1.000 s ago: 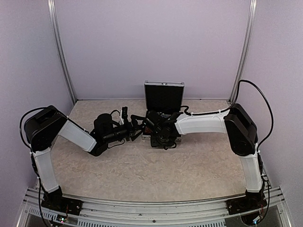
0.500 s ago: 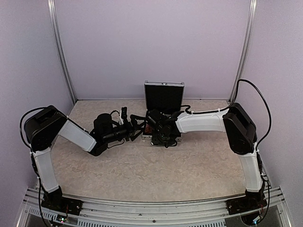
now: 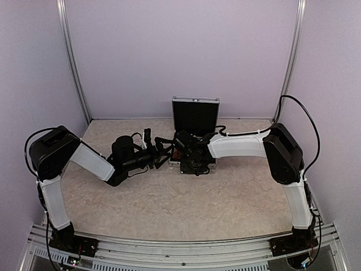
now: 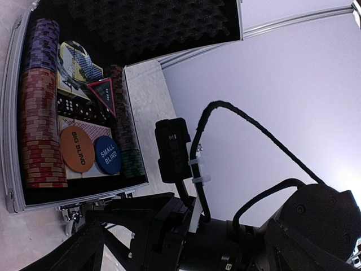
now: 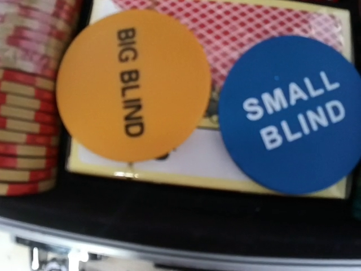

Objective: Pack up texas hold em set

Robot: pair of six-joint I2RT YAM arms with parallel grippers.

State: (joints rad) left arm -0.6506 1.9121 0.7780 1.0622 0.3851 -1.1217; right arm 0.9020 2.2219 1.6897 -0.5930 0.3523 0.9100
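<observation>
Top external view against a second ago: the right arm (image 3: 237,145) has drawn in toward 9 o'clock, its elbow shifting a little toward 10 o'clock, and its wrist now sits further over the tray of the open silver briefcase (image 3: 195,114). The left arm (image 3: 93,161) and the case have not moved. The case sits on the table (image 3: 225,197) at the far middle, at 12 o'clock from the table's centre and close to the back wall. Its lid stands upright at the 12 o'clock side and the tray opens toward 6 o'clock. As far as the lid shows, the long side runs from 9 to 3 o'clock. The left gripper (image 3: 159,148) waits just at the tray's 9 o'clock edge, jaws spread wide with nothing between them. The right gripper (image 3: 190,161) hangs low over the latch end of the tray; its jaws are part open. Its camera looks straight down on the orange BIG BLIND disc (image 5: 125,83) and the blue SMALL BLIND disc (image 5: 289,114), side by side on a red-backed card deck (image 5: 254,28), with red chips (image 5: 25,113) beside the orange one. From the left wrist, the chip rows run hinge to latch, with purple chips (image 4: 40,39) toward the hinge. The dark triangular marker (image 4: 104,95) lies mid-tray.
</observation>
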